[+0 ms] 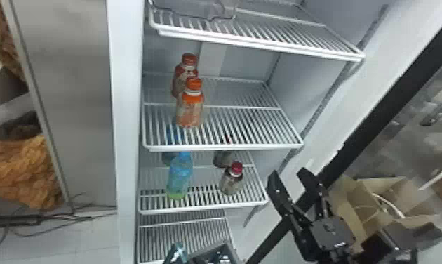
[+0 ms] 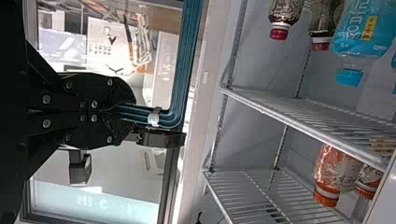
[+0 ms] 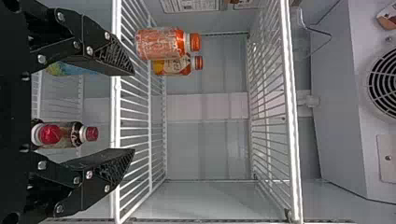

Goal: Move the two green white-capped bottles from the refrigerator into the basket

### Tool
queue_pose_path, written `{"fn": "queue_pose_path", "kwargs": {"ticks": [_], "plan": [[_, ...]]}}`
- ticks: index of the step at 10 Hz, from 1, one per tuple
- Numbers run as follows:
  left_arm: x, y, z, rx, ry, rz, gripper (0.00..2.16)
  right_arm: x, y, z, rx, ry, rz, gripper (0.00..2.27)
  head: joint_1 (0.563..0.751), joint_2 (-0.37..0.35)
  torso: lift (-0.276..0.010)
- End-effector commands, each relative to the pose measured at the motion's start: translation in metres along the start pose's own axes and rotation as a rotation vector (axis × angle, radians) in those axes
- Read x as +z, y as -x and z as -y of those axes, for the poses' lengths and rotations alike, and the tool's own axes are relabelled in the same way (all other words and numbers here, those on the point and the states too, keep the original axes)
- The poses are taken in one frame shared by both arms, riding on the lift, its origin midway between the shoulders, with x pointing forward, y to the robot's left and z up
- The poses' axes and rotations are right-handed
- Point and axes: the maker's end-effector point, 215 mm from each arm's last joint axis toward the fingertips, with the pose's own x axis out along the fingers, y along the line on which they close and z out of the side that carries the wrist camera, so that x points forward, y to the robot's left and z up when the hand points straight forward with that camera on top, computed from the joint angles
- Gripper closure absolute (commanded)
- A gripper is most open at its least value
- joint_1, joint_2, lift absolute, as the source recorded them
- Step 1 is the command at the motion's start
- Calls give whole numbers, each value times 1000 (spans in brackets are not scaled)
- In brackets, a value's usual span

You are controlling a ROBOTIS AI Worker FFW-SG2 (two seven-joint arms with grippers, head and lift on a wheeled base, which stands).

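In the head view my right gripper (image 1: 287, 172) is open before the fridge's right side, right of the lower shelves. The right wrist view shows that gripper (image 3: 133, 112) with its fingers wide apart and nothing between them. My left gripper (image 2: 119, 108) is shut at a teal bar (image 2: 187, 60) with a white clip, apparently a basket handle. A dark grey container rim (image 1: 209, 248) lies at the head view's bottom edge, beside a teal piece (image 1: 177, 251); its contents cannot be made out. No bottle is in the right gripper.
Two orange-capped bottles (image 1: 189, 109) stand on the middle shelf (image 1: 223, 147). Below are a blue-capped bottle (image 1: 180, 173) and a red-capped bottle (image 1: 232, 180), each with another behind. A cardboard box (image 1: 385, 196) is at the right, beyond the black door edge (image 1: 357, 158).
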Motion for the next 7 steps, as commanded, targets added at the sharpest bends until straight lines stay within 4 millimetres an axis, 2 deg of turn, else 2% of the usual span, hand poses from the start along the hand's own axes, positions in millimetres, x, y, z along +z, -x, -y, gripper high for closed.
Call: {"fn": "queue_pose_path", "kwargs": {"ticks": [1,7], "plan": [[1,0,1,-1,-2,-1,1214,1,0,-1,1,0,1,513,695,-350,-4],[1,0,1,-1,-2,-1,1214,5,-1,0,-6,2,8,509,695,-350,-4]]}}
